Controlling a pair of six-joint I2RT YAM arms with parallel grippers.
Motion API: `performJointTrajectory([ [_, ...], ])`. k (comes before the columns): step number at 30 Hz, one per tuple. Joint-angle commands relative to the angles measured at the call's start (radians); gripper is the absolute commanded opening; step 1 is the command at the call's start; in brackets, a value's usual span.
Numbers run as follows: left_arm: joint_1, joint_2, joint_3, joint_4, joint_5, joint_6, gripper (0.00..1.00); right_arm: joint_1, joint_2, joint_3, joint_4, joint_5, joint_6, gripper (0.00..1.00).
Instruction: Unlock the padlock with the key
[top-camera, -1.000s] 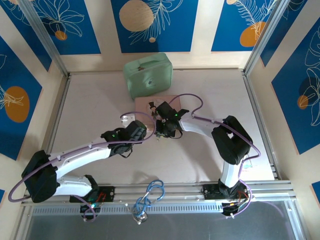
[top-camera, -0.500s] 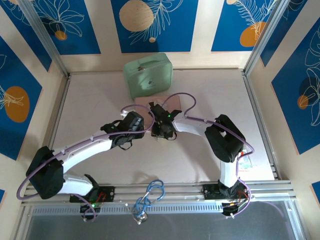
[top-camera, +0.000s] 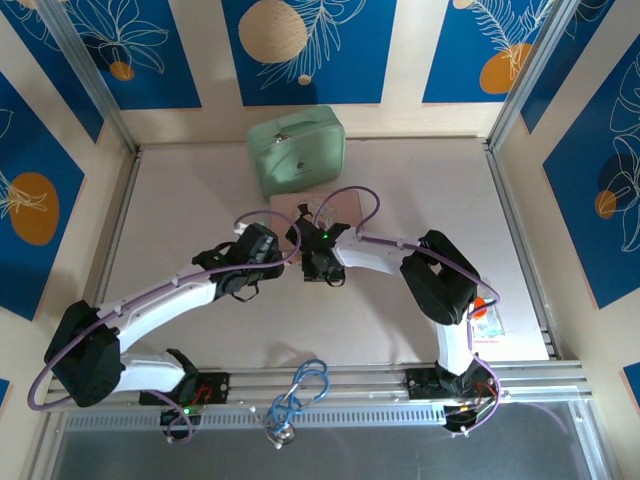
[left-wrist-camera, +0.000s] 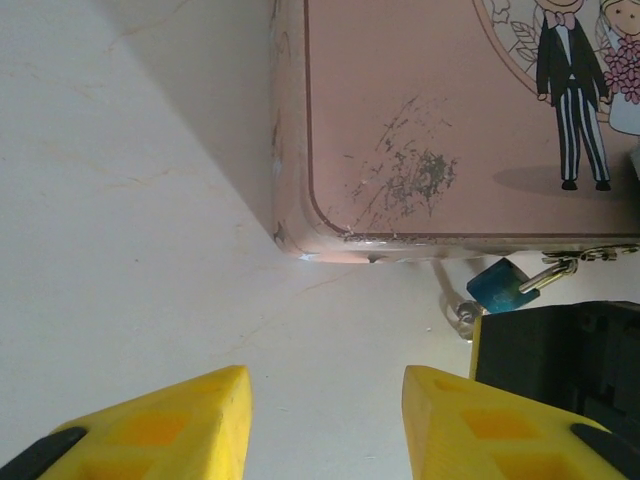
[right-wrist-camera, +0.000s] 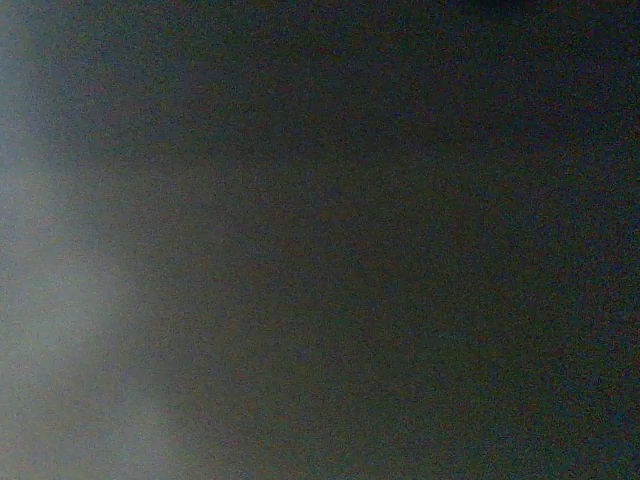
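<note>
Item: blue cable (top-camera: 300, 385), coiled on the rail between the two arm bases at the near edge. Item: left gripper (left-wrist-camera: 325, 395), low over the pale surface (left-wrist-camera: 130, 200) just short of the pink box's near left corner; jaws partly open, yellow fingers (left-wrist-camera: 160, 425) apart, nothing between them. Item: right gripper (top-camera: 318, 266), at the near edge of the pink box, just beside the left gripper; its wrist view is dark and blurred, so whether its jaws are parted or closed cannot be told. Item: black casing (left-wrist-camera: 560, 350), right of the left gripper's fingers in the left wrist view, touching or nearly touching the padlock. Item: padlock (left-wrist-camera: 498, 285), tiny, blue body, hanging tilted at the near edge of the pink box, its thin metal top running to a small gold fitting on the box rim; a small silvery ring (left-wrist-camera: 462, 312) lies just beside it. Item: pink box (left-wrist-camera: 400, 100), flat, lid scuffed, printed with a cartoon bride and groom. Item: green case (top-camera: 295, 150), farthest, touching or just behind the pink box, near the back wall.
</note>
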Motion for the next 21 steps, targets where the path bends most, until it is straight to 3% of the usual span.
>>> performJointTrajectory([
  [1,0.015,0.000,-0.010,0.040,0.032,0.003,0.43,0.008,-0.005,-0.008,-0.056,0.018,0.000,0.42],
  [14,0.080,0.011,-0.013,0.054,0.061,0.034,0.44,0.027,-0.005,0.005,-0.007,0.058,-0.041,0.35],
  [21,0.102,0.013,-0.005,0.073,0.082,0.084,0.50,0.024,-0.058,-0.055,0.119,0.061,-0.039,0.46],
])
